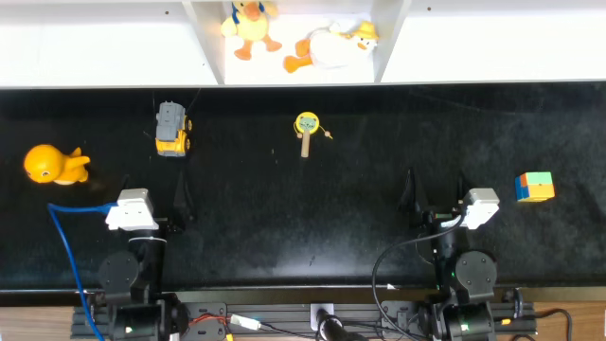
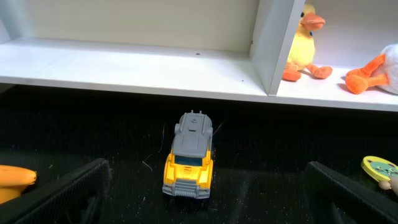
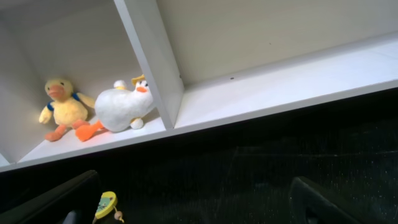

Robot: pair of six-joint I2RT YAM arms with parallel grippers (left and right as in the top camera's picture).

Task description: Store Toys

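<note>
Yellow truck [image 1: 171, 130] lies ahead of the left gripper [image 1: 154, 189], spread wide like the right gripper [image 1: 436, 188].

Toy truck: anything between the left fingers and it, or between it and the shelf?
Nothing visible. The toy truck sits ahead of the open left fingers, with only bare black mat between them and on to the white shelf behind it.

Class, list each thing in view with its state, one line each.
yellow plush duck, sitting upright in the shelf
white plush duck, lying in the shelf
toy truck, on its wheels on the table
orange duck, on the table
rattle, lying flat on the table
colour cube, on the table
left gripper, open
right gripper, open
</note>
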